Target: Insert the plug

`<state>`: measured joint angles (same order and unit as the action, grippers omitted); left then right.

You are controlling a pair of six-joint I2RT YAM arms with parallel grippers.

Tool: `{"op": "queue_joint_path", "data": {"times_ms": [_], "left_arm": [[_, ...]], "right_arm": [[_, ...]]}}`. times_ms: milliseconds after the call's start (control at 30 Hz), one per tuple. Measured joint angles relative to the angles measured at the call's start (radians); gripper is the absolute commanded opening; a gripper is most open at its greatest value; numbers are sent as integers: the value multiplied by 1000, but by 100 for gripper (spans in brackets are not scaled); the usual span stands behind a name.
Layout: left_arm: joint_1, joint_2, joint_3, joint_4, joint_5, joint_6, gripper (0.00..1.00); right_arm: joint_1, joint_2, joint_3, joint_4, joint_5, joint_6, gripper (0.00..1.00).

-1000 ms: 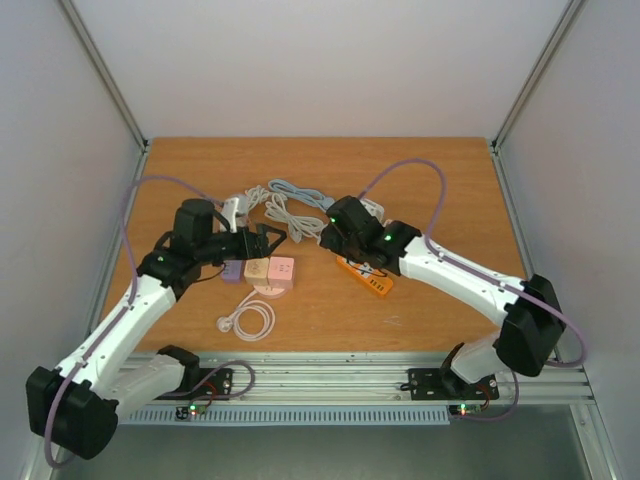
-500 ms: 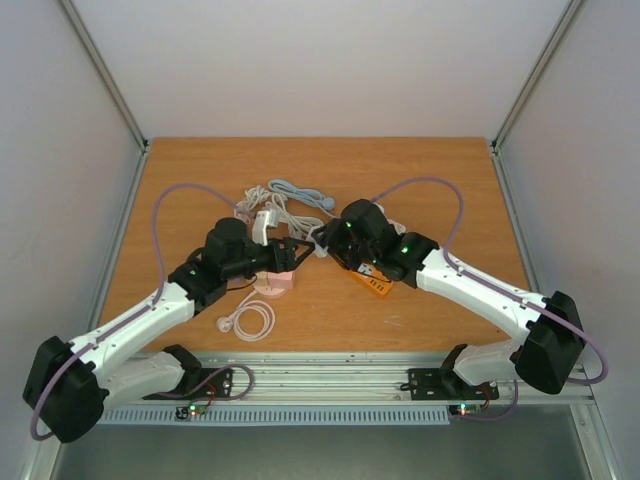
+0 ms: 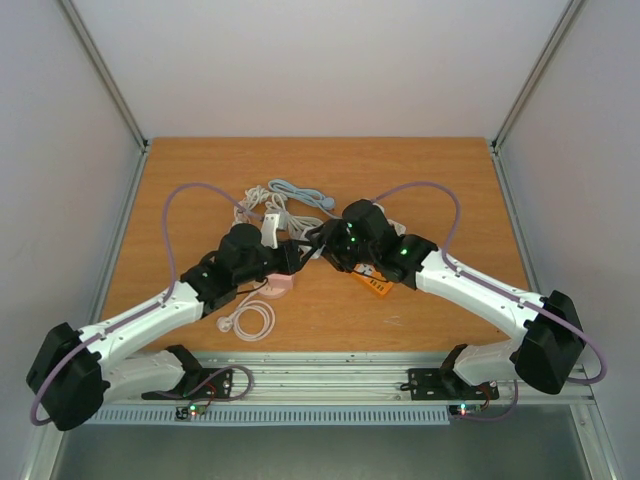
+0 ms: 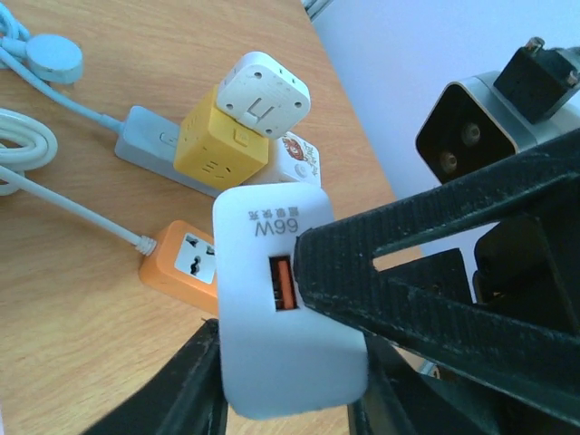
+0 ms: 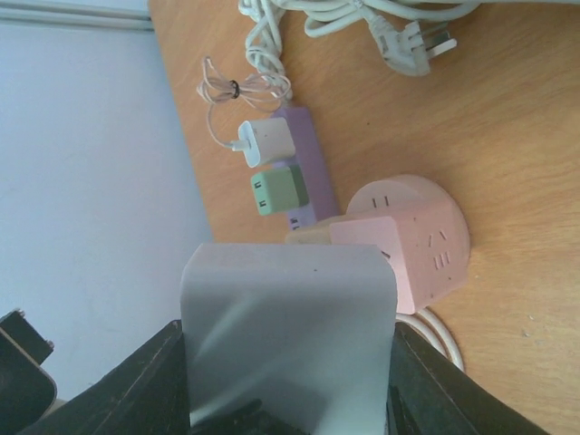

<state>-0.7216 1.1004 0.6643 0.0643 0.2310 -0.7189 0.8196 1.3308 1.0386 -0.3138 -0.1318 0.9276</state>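
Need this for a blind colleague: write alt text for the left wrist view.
A white 66W charger with an orange USB port fills the centre, gripped by black fingers. Behind, on the wooden table, lie an orange power strip and a grey strip holding a yellow adapter.
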Motion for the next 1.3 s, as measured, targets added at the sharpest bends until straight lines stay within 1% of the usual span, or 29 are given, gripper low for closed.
{"op": "queue_joint_path", "data": {"times_ms": [33, 67, 100, 167, 233, 300, 400, 600, 733, 933, 1133, 1300], "left_arm": [[0, 0, 0, 0, -8, 8, 21], [-4, 1, -1, -1, -16, 24, 15], [-6, 3, -1, -2, -18, 26, 11], [-6, 8, -1, 0, -19, 23, 7], [-6, 10, -1, 0, -19, 26, 4], [-4, 12, -1, -2, -19, 42, 2], [-4, 20, 3, -18, -10, 95, 1], [-5, 121, 60, -73, 40, 249, 0], [-13, 208, 115, -85, 49, 339, 0], [-37, 289, 159, -72, 26, 458, 0], [-42, 350, 161, -15, 18, 544, 0], [-44, 444, 205, 34, 27, 628, 0]], "right_arm": [[-1, 0, 0, -1, 0, 0, 54], [-1, 0, 0, -5, 0, 0, 58], [-1, 0, 0, -11, -1, -2, 67], [-2, 0, 0, -15, -2, -12, 78], [-3, -5, 0, -20, -3, -27, 84], [-6, -16, 0, -34, 2, -61, 87], [-19, -69, -2, -77, 13, -151, 87], [-164, -214, -41, -159, 23, -316, 87], [-230, -299, -80, -265, 62, -387, 87], [-237, -383, -96, -409, 135, -435, 87], [-237, -452, -96, -556, 219, -439, 84], [-237, -516, -95, -700, 270, -433, 82]]}}
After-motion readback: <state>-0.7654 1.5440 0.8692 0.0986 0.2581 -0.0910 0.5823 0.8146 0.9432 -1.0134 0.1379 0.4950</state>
